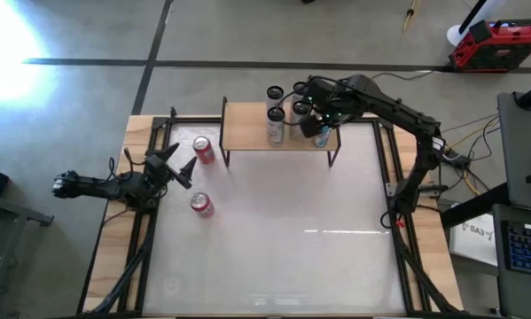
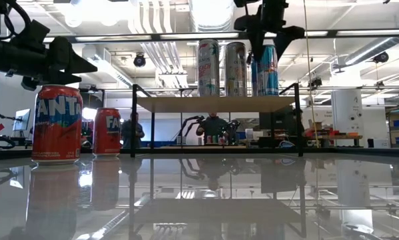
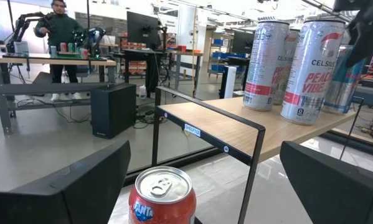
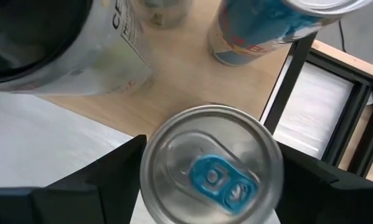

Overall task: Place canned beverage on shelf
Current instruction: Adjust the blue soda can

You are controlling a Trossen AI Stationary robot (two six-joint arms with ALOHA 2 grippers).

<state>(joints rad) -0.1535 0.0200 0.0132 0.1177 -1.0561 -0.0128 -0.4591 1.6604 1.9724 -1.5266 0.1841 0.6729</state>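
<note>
Several tall metal cans point(image 1: 275, 124) on tan wooden shelf point(image 1: 247, 128), black legs

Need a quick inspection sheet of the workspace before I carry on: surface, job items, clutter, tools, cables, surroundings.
Surface: glossy table, bare in the middle.
Job's things: shelf holds several tall cans; blue-tabbed can stands at its right end; two Fanta cans on the table, left of the shelf.
Clutter: nothing seen.
Tools: right tool above the blue-tabbed can, jaws on either side of it; left tool open by a Fanta can.
Cables: some beyond the table's right edge.
Surroundings: person at a far bench.
</note>
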